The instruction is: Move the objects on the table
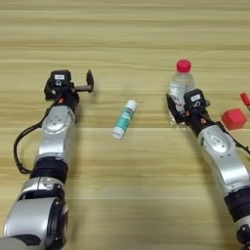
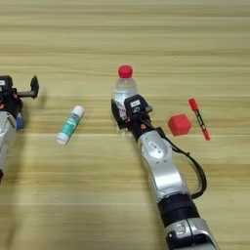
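Right gripper (image 2: pixel 122 113) at upright clear bottle (image 2: pixel 124 88) — contents unclear.

We are looking down on what reads as a robot test bench or lab set-up rather than a home or shop. The worktop (image 1: pixel 125 29) is a broad, pale wooden surface with plank grain that fills both views, so no walls or furniture show. On it lie only a few small, unrelated props, well apart: a bottle (image 2: pixel 124 88), a red cube (image 2: pixel 179 125), a red pen (image 2: pixel 199 119) and a white tube (image 1: pixel 124 119). Two metal robot arms with exposed cables reach over it.
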